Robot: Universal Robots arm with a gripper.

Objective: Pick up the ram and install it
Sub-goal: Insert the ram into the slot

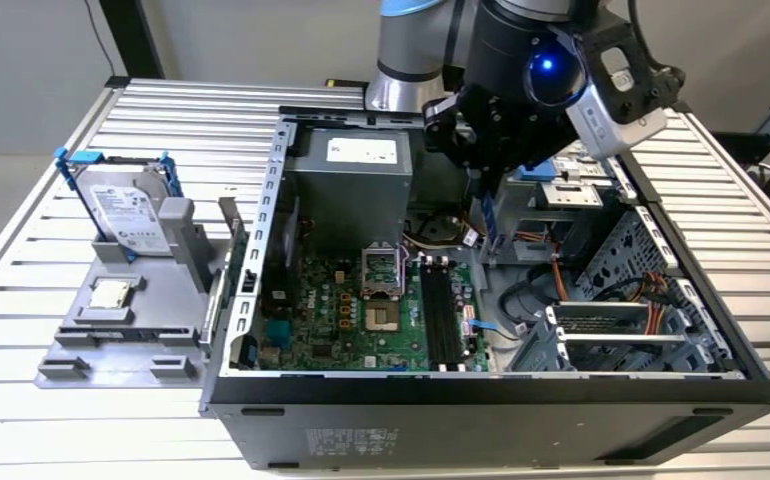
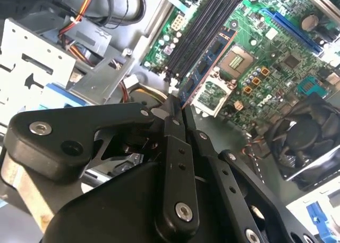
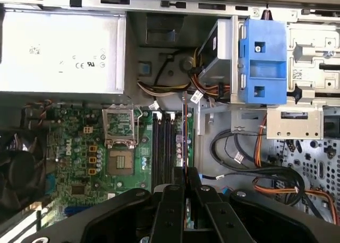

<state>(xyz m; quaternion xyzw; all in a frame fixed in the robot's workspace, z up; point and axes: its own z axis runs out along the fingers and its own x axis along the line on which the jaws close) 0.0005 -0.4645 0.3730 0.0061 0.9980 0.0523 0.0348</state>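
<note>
While the tool (image 2: 176,109) was clamped on the ram (image 2: 208,66), the board hung edge-down inside the case (image 1: 492,388), above the slots (image 3: 162,147), not yet seated. Judgement: hold it parallel to a free slot, align the notch, press down evenly.

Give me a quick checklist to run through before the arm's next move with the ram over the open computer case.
1. Grip: the gripper is shut on the ram: ok.
2. Ram runs lengthwise along the memory slots in both wrist views: ok.
3. Slots look free of other sticks: ok.
4. Ram directly over one slot: cannot tell.
5. Ram seated: not ok; it hangs above the motherboard.
6. Cables near the slots' end clear of the path: cannot tell.
</note>
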